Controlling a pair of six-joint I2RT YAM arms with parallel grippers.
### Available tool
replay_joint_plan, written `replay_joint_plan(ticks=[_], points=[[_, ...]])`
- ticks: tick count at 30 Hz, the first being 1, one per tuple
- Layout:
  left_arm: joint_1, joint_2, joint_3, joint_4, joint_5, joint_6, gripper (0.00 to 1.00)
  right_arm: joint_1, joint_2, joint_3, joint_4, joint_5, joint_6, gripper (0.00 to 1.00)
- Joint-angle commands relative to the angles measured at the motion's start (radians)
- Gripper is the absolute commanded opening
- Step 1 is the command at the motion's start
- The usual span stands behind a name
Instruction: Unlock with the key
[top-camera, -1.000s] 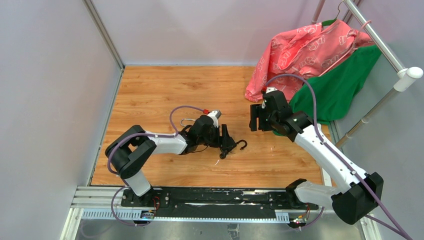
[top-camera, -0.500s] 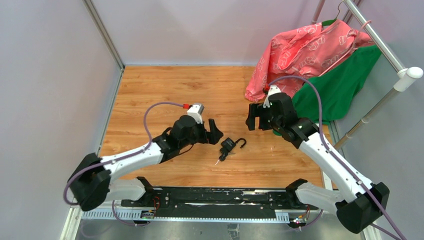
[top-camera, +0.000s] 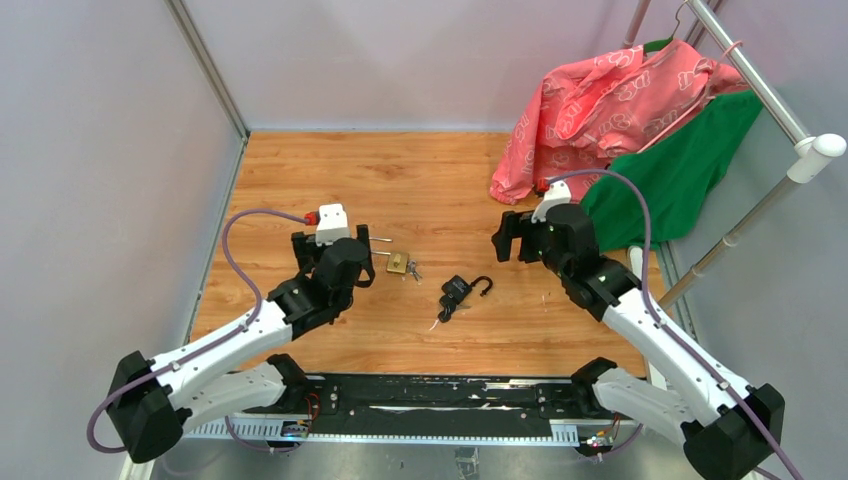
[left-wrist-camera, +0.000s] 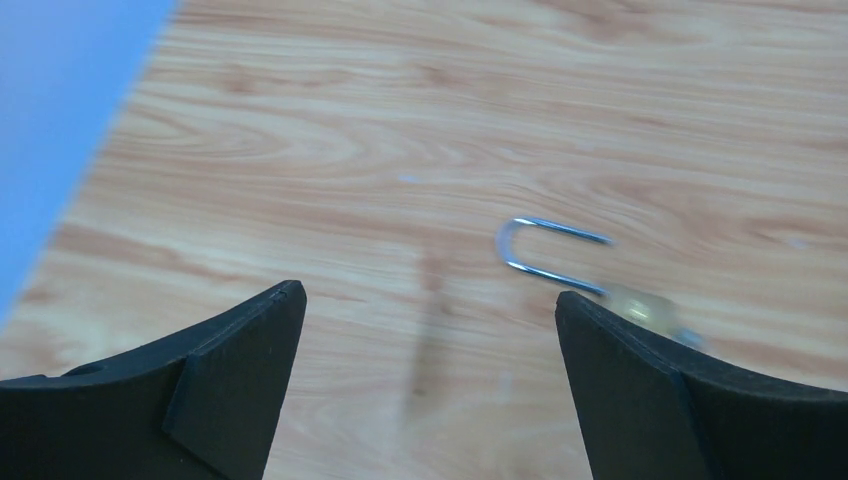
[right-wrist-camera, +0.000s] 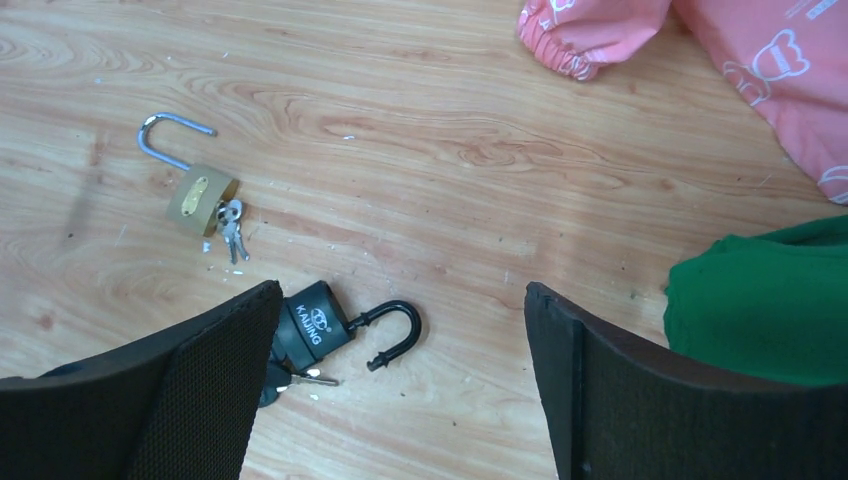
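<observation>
A black padlock (top-camera: 460, 291) lies on the wooden floor with its shackle swung open and a key (right-wrist-camera: 300, 377) at its base; it also shows as the black padlock (right-wrist-camera: 318, 326) in the right wrist view. A brass padlock (top-camera: 398, 262) with an open silver shackle (left-wrist-camera: 548, 250) and a bunch of keys (right-wrist-camera: 232, 228) lies left of it. My left gripper (top-camera: 333, 237) hovers open just left of the brass padlock, holding nothing. My right gripper (top-camera: 509, 238) is open and empty, up and to the right of the black padlock.
A pink garment (top-camera: 600, 105) and a green garment (top-camera: 680, 170) hang from a metal rail (top-camera: 770, 95) at the back right, draping onto the floor. Grey walls (top-camera: 110, 180) bound the left and back. The arm bases sit on a black rail (top-camera: 430, 395).
My left arm let go of the black padlock and drew back to the left, uncovering the brass padlock. Both grippers opened wider. The right gripper shifted slightly.
</observation>
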Motion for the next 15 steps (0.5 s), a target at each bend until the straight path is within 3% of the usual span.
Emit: replay_joint_plan(ticks=[1, 5, 10, 15], points=[[0.054, 0.049, 0.003, -0.004, -0.347, 0.053, 1.00, 0.025, -0.040, -0.096, 0.174, 0.071, -0.059, 0.93], [0.138, 0.110, -0.074, 0.266, -0.374, 0.244, 1.00, 0.029, -0.031, -0.133, 0.215, 0.169, -0.131, 0.93], [0.359, 0.140, -0.129, 0.328, -0.188, 0.166, 0.99, 0.029, 0.002, -0.150, 0.227, 0.325, -0.148, 0.94], [0.436, 0.156, -0.204, 0.524, -0.109, 0.232, 0.98, 0.028, 0.044, -0.215, 0.346, 0.425, -0.221, 0.99]])
